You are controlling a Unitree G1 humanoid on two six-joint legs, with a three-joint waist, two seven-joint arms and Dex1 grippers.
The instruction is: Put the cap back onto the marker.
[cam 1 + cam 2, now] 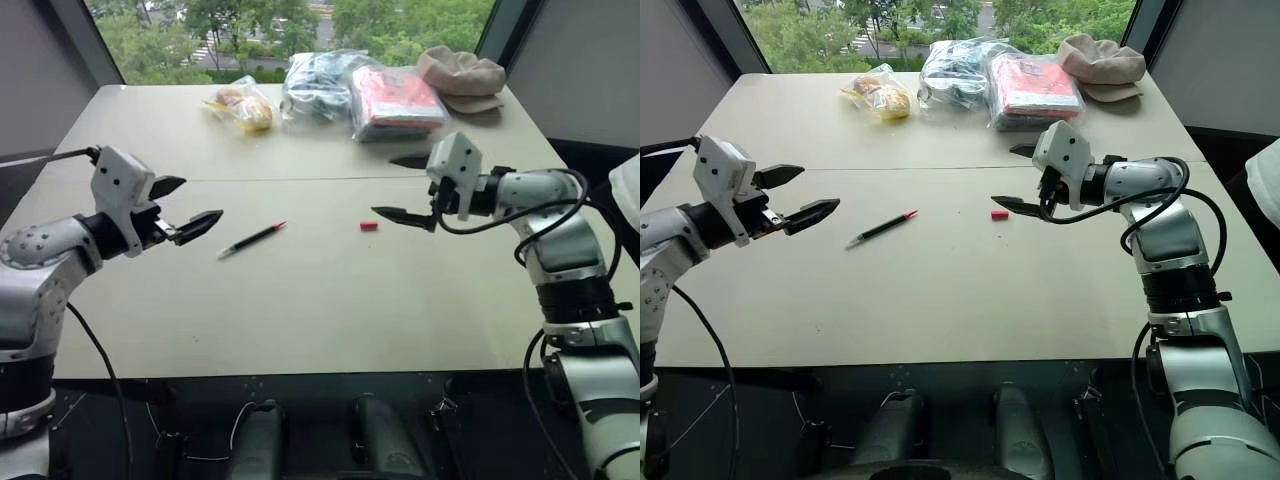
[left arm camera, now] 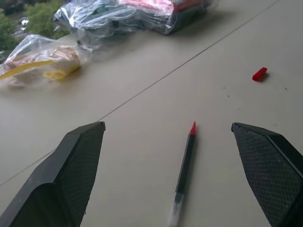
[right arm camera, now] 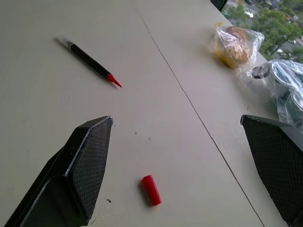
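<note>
Nothing is picked up yet. My left gripper (image 1: 190,208) and right gripper (image 1: 400,187) hover above the table (image 1: 320,310), jaws spread wide and empty. The marker (image 1: 251,240) lies between them, the cap (image 1: 368,226) just beside my right fingers, probably below them. Next I lower onto each.

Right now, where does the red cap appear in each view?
Left eye view: cap on the table, beside the right end effector.
Right eye view: same.
Left wrist view: far beyond the marker tip.
Right wrist view: near.
Shared landmark: the marker.
</note>
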